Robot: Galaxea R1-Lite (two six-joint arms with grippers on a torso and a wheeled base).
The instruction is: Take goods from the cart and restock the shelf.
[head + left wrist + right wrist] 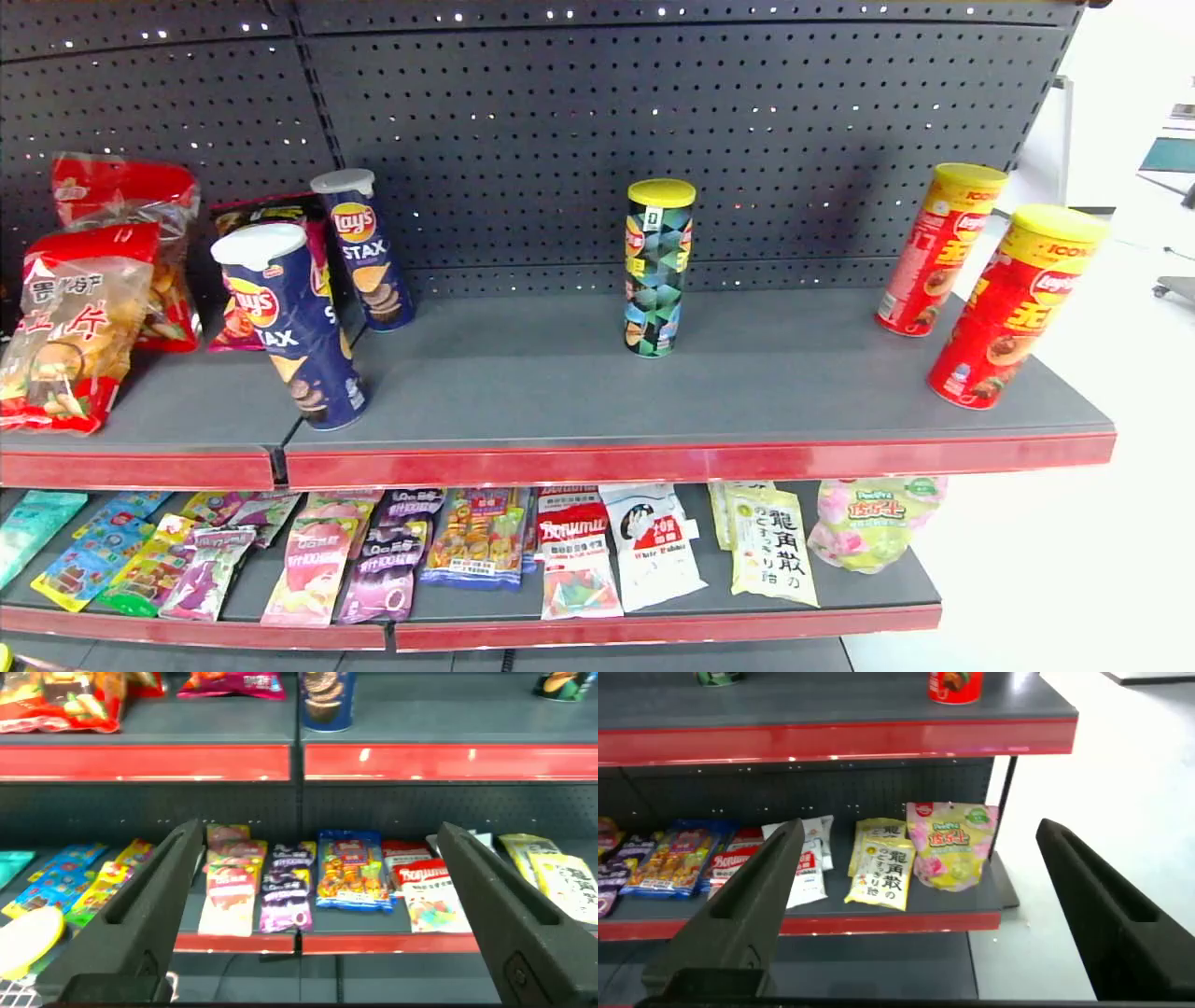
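The upper shelf (747,373) carries two blue chip cans (289,327) at the left, a patterned can with a yellow lid (658,269) in the middle and two red cans (1013,308) at the right end. My left gripper (320,831) is open and holds nothing. It faces the lower shelf's candy packets (350,868), below a blue can (327,700). My right gripper (922,826) is also open and holds nothing. It faces the lower shelf's right end, where a pink and green bag (952,845) stands, with a red can (955,686) above it.
Red snack bags (70,327) lean at the upper shelf's left end. Flat candy bags (485,541) cover the lower shelf (653,621). Bare shelf board lies between the patterned can and the red cans. Open floor (1074,560) lies to the right of the shelf.
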